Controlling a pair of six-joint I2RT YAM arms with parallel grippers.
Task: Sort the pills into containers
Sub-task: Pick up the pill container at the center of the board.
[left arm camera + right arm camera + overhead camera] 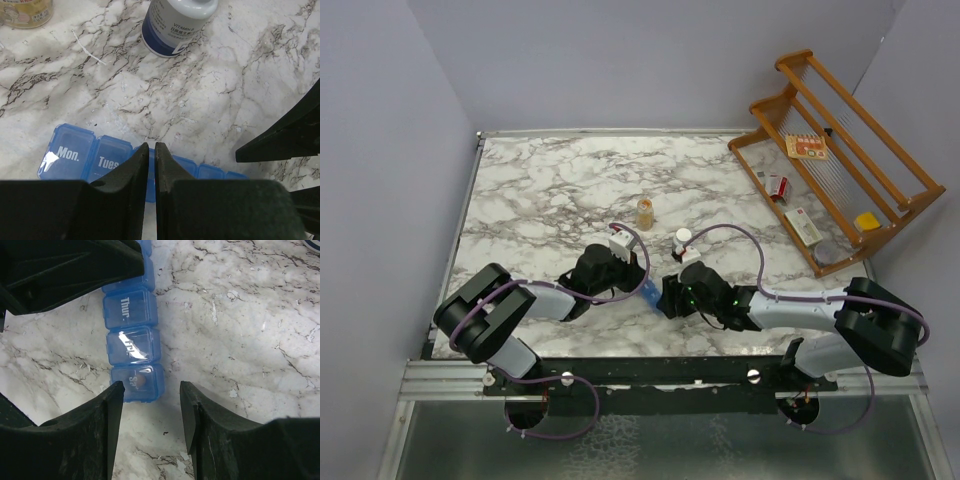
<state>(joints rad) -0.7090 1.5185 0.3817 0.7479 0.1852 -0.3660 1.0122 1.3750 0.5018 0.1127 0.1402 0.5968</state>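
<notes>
The containers (648,291) are a narrow blue strip of lidded compartments lying on the marble table between both grippers. In the left wrist view the strip (75,155) shows "Mon." and "Tues", all lids down. My left gripper (151,145) is shut with nothing in it, its tips over the strip's middle compartments. In the right wrist view the strip (132,335) runs away from me. A round brown pill (142,382) shows through the lid of the nearest end compartment. My right gripper (150,390) stands open just short of that end, holding nothing.
An amber bottle (645,212) and a white bottle with a white cap (682,240) stand just behind the strip. A wooden rack (840,150) with small boxes leans at the back right. The two grippers nearly touch over the strip.
</notes>
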